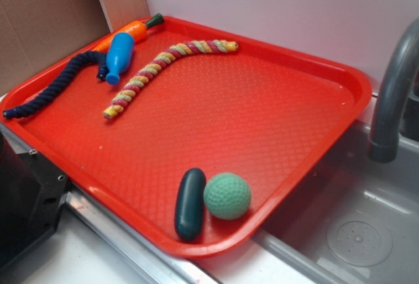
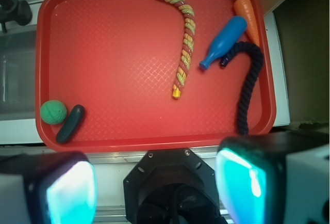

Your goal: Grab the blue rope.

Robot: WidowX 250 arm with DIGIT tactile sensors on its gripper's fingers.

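Blue rope [image 1: 55,86] [image 2: 248,83], dark navy twisted cord, curved, lying flat along tray edge

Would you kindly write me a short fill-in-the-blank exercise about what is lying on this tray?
1. The blue rope lies on a tray coloured ____.
2. The green ball touches a dark ____.
3. The blue bowling pin lies between the striped rope and the orange ____.
4. The gripper has its fingers ____.

Missing words: red; cucumber; carrot; open

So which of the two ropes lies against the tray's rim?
The blue rope: dark navy, along the tray edge beside the blue pin. The striped rope lies mid-tray.
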